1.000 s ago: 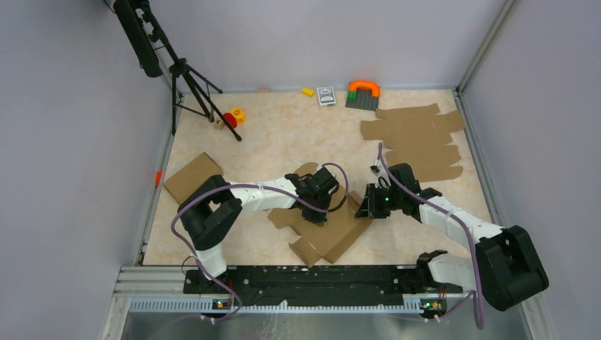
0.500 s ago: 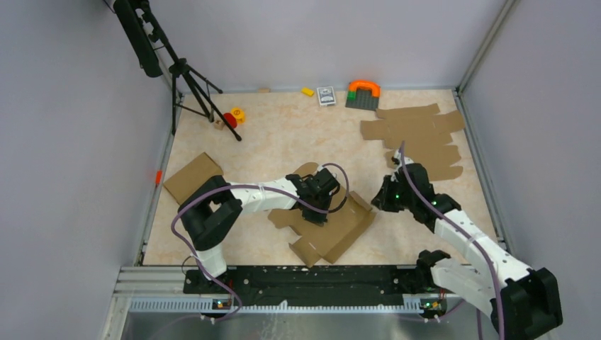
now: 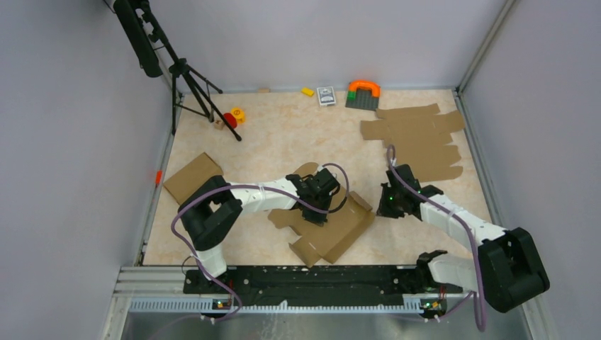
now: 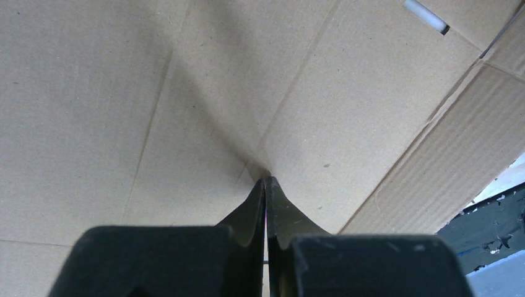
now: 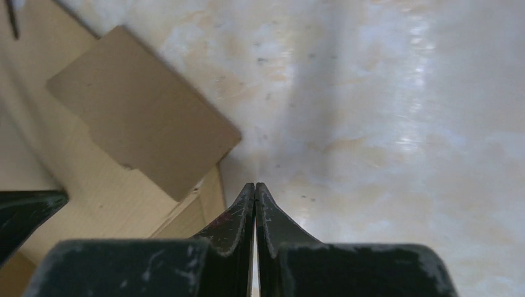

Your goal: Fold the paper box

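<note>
- The paper box lies on the table, middle, toward the near edge
- The left claw rests on the box's middle panel
- The right claw sits just right of the box, over bare table
- A pile of cardboard sheets lies behind the right claw, far right
- A tripod stands in the far left corner

This is a robotics lab test cell: a marble-patterned table boxed in by plain grey walls on metal framing, with two white-and-black arms bolted to a rail at its near edge. A tripod stands in the far left corner. Toy blocks, a card pack and cardboard sheets lie scattered on the table.
</note>
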